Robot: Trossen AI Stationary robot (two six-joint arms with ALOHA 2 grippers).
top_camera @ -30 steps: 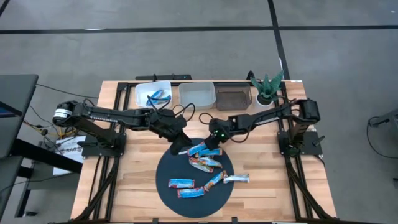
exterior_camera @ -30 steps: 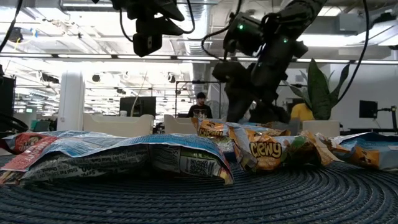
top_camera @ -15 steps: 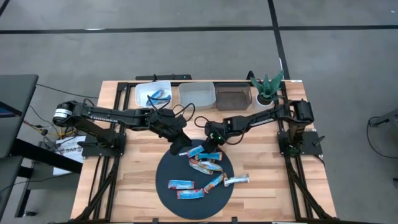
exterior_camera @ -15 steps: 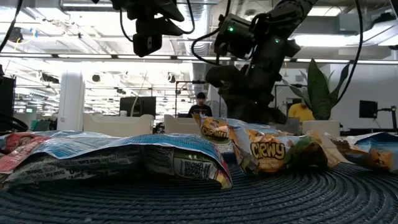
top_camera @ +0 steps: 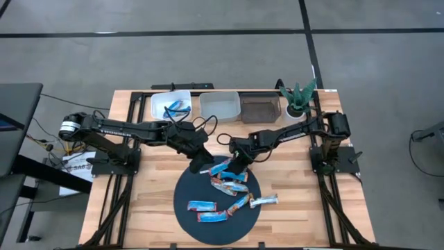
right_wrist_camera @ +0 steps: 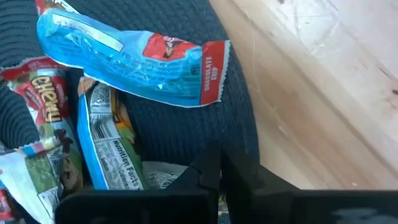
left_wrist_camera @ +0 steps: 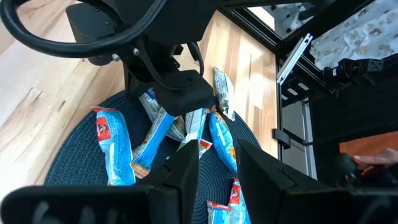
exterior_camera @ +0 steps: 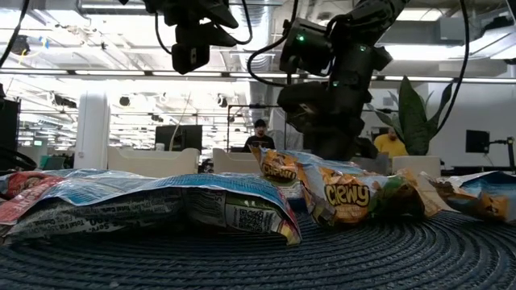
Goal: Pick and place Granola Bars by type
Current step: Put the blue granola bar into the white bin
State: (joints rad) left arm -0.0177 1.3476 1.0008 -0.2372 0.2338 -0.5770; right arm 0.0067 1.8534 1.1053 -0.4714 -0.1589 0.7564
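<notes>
Grey floor (top_camera: 208,62) with dark seams surrounds the wooden table (top_camera: 149,184). Behind it, an open office (bright ceiling lights (exterior_camera: 64,72)) with a person (exterior_camera: 260,137) seated.

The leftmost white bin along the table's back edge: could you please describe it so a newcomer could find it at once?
Start at the wooden table and look along its far edge, where three bins sit in a row beside a green plant. The leftmost white bin is the one farthest from the plant. Unlike the middle bin and the dark bin, it holds blue-wrapped bars.

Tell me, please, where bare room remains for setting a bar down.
Bare wood lies left and right of the round mat. The middle bin looks empty. Crowded: the mat's far half, where granola bars pile under both grippers.
</notes>
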